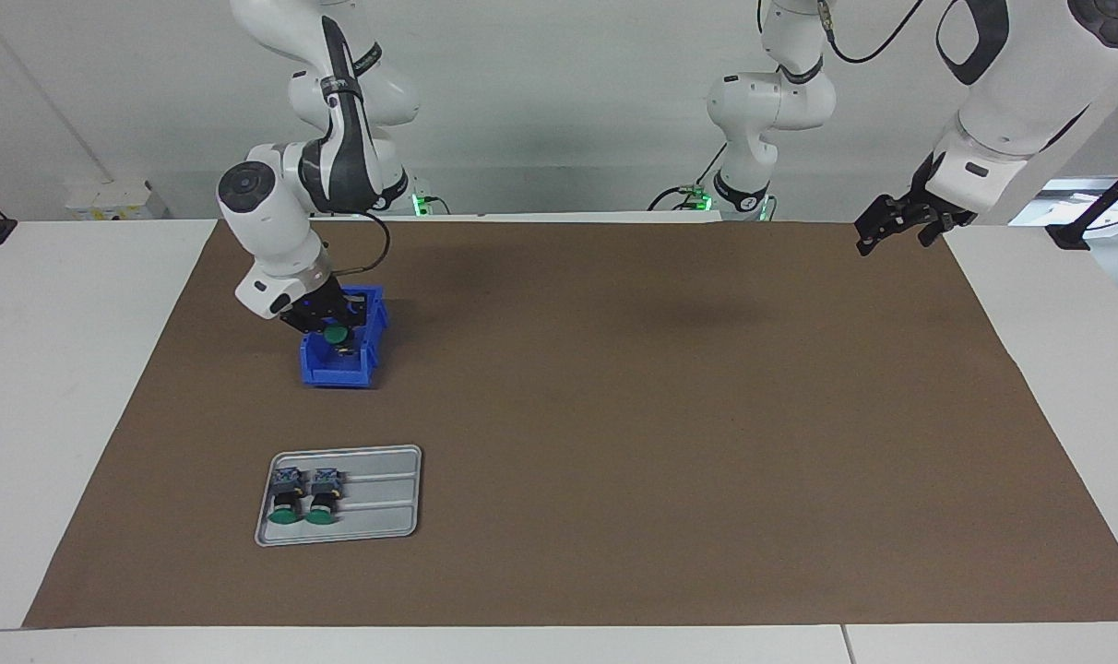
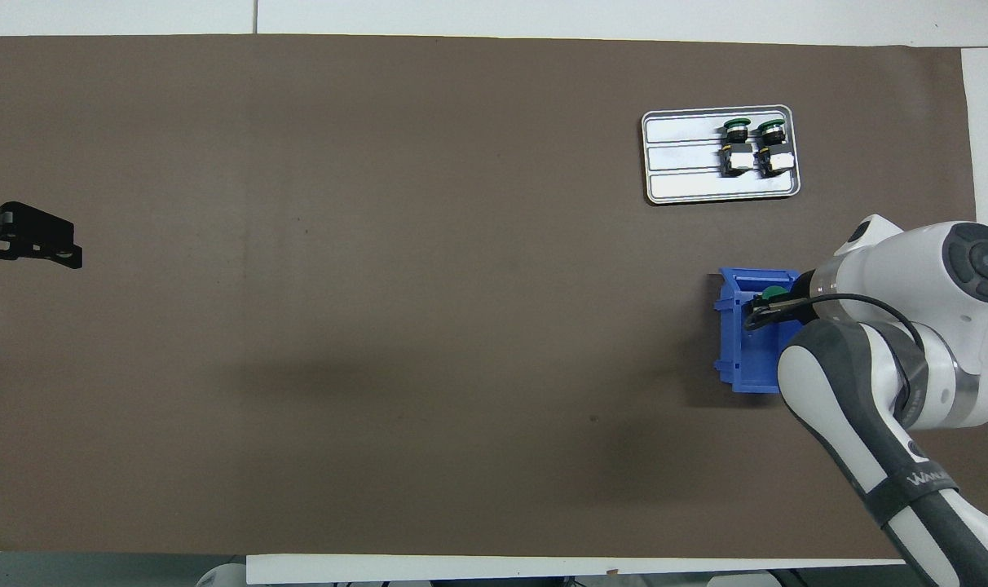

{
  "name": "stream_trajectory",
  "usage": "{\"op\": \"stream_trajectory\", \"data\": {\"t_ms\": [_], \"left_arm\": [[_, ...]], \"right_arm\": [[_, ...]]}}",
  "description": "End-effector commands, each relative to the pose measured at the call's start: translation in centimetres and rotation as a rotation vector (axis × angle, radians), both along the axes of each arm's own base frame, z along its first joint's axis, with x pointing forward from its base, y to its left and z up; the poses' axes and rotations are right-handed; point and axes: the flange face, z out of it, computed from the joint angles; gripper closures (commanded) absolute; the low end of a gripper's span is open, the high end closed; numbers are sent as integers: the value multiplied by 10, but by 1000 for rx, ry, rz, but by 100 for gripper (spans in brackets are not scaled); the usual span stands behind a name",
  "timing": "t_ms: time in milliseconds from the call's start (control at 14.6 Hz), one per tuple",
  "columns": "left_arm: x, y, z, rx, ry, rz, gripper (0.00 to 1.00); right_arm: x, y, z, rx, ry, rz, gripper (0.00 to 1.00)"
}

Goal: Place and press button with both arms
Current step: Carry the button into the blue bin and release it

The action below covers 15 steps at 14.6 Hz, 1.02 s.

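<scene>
Button (image 1: 337, 334) in right claw (image 1: 331, 329).

Bin (image 1: 342, 361) on mat (image 1: 614, 415) at right arm's end of surface, w/ one button (image 1: 336, 334) in it. Tray (image 1: 374, 498) farther from robots than bin, 2 more buttons (image 1: 305, 496) side by side on it. Right claw (image 1: 331, 325) down in bin. Left claw (image 1: 896, 226) over mat's edge at left arm's end.

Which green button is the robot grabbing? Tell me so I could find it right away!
Look toward the right arm's end of the brown table mat for the small blue plastic bin, nearer the robots than the grey metal tray. The right gripper is shut on a push-button with a round green cap inside the bin. The two other green-capped buttons lie side by side on the tray, untouched.
</scene>
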Motion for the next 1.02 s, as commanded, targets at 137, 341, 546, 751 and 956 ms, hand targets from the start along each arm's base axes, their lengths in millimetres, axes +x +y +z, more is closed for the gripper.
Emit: {"op": "stream_trajectory", "data": {"t_ms": [137, 341, 546, 751, 956], "left_arm": [[-5, 1, 5, 11, 2, -4, 0], [-5, 0, 5, 10, 1, -6, 0], [-5, -1, 5, 10, 1, -7, 0], [-5, -2, 5, 10, -1, -10, 0], [-5, -4, 5, 10, -3, -13, 0]], "right_arm": [[-3, -1, -5, -4, 1, 27, 99], [-3, -1, -5, -9, 5, 31, 62], [0, -2, -2, -14, 5, 34, 49], [4, 0, 17, -16, 16, 36, 48], [20, -1, 61, -14, 45, 36, 17]]}}
